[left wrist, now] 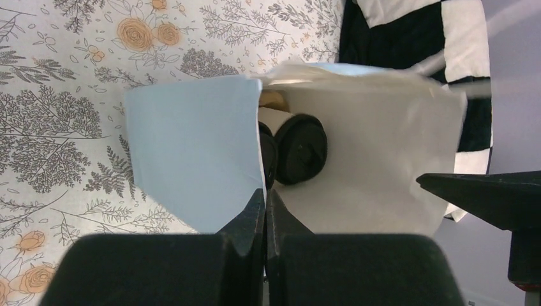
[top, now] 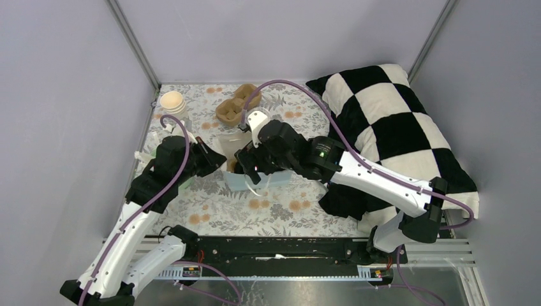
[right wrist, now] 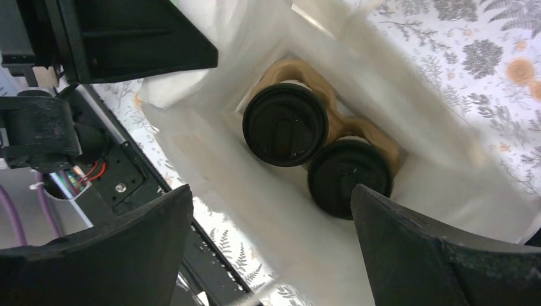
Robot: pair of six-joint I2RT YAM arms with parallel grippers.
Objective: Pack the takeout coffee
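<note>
The left hand is squeezed shut on the rim of the blue bag, pinching the paper edge so the mouth gapes open. The right hand is spread wide and holds nothing. It hangs right over the bag's mouth. Straight below it, down at the bottom of the bag, sit the two coffee cups, side by side and close together in a brown cardboard holder. So the big part of the job looks done: the coffee is inside the bag. What seems left is small: let go of the rim, lift both hands away, and maybe fold the top shut. The cups look upright, and each has a round black lid on top. From above I see mostly lids and no spill. The bag is blue outside and white inside. Past the bag lies the flowery surface, and under the right arm sits a black-and-white pillow.
</note>
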